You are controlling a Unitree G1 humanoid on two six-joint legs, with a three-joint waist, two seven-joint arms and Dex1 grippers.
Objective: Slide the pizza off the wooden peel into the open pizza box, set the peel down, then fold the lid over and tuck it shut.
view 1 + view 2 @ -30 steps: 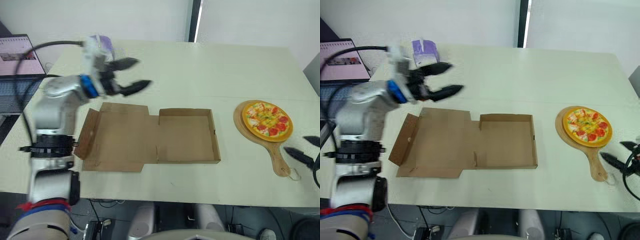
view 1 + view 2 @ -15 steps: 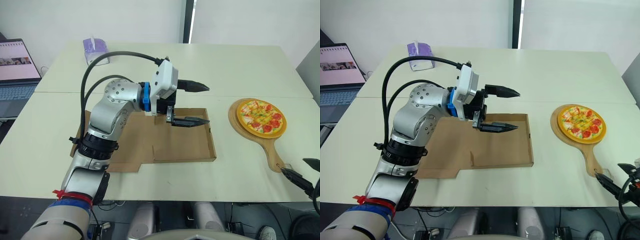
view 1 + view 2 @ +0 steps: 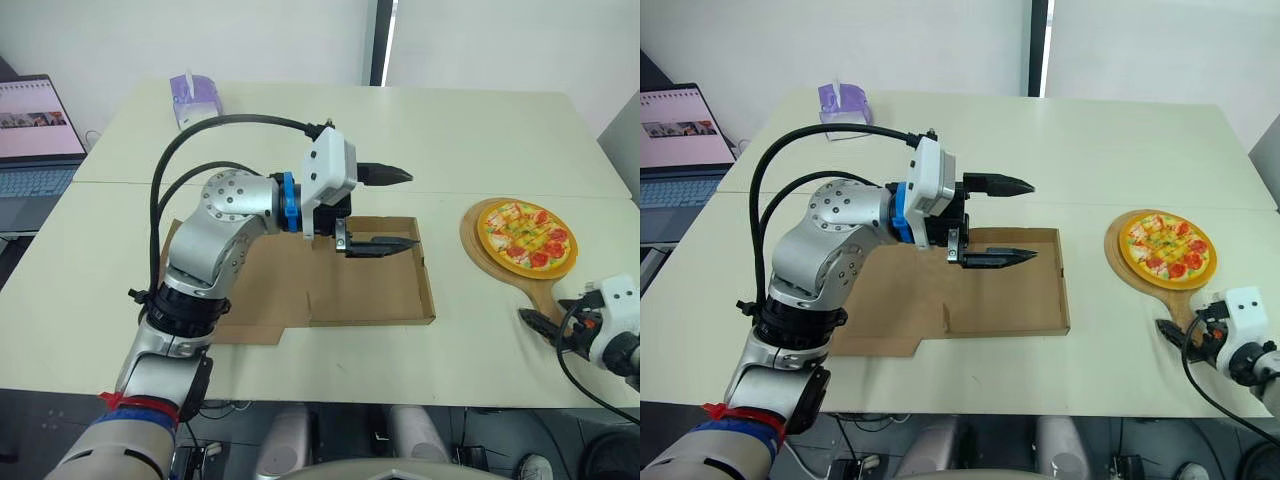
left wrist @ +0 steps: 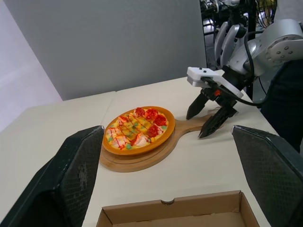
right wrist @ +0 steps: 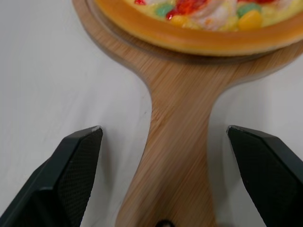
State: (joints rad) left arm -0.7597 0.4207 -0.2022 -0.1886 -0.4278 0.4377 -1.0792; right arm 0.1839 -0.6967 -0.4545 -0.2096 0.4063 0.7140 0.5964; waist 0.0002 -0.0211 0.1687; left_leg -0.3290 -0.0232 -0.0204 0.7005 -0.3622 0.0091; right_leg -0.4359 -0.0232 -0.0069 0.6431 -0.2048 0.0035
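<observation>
Closing in since a moment ago, right gripper (image 5: 163,128) now sets open fingers (image 5: 75,165) astride the wooden peel (image 4: 137,163) handle, pizza (image 3: 525,233) still on it beside the empty pizza box (image 3: 370,290), left gripper (image 3: 413,208) open above the box, so the grasp looks next.

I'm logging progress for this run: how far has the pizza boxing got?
Nothing is finished yet. The pizza sits on the wooden peel, beside the empty open box. In hand: the right pincer is open astride the peel's handle, not closed on it; the left pincer hovers open over the box. Left: grasp, slide the pizza in, set the peel down, fold and tuck the flat lid.
</observation>
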